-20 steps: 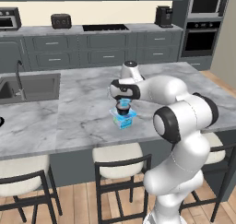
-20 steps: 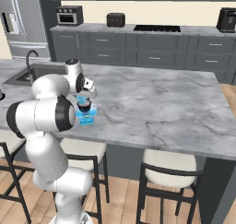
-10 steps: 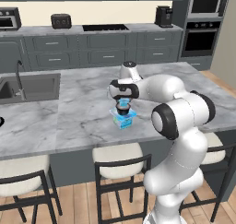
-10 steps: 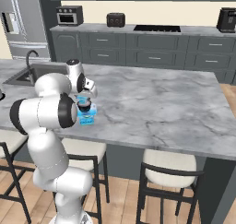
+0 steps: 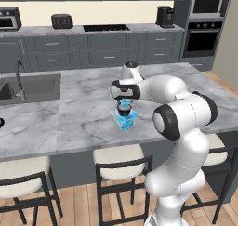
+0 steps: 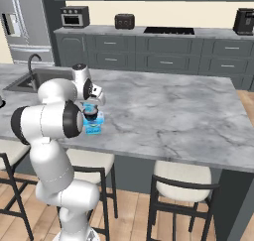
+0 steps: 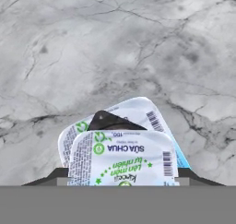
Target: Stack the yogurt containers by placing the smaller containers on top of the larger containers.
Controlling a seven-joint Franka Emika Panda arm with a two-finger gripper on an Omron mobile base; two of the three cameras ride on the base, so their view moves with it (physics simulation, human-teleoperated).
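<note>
The pale blue boxy pack [image 5: 125, 122] lies on the marble island near its front edge. On it stands the small dark round cup [image 5: 124, 111]. Directly over that cup my gripper [image 5: 124, 104] points straight down, shut on the tiny light-blue cup [image 5: 124, 101]. I cannot tell whether this cup rests on the dark cup or hangs just above it. In the hand view the tiny cup's white printed lid [image 7: 122, 156] lies closest, with the dark cup [image 7: 110, 121] and the pack's lid [image 7: 152, 110] peeking out behind it. From the right base view the stack [image 6: 92, 121] sits under my hand.
A sink [image 5: 32, 88] with a faucet is set into the island at the left. Stools [image 5: 118, 162] stand under the island's front edge. Bare marble [image 6: 168, 111] spreads to the right of the stack.
</note>
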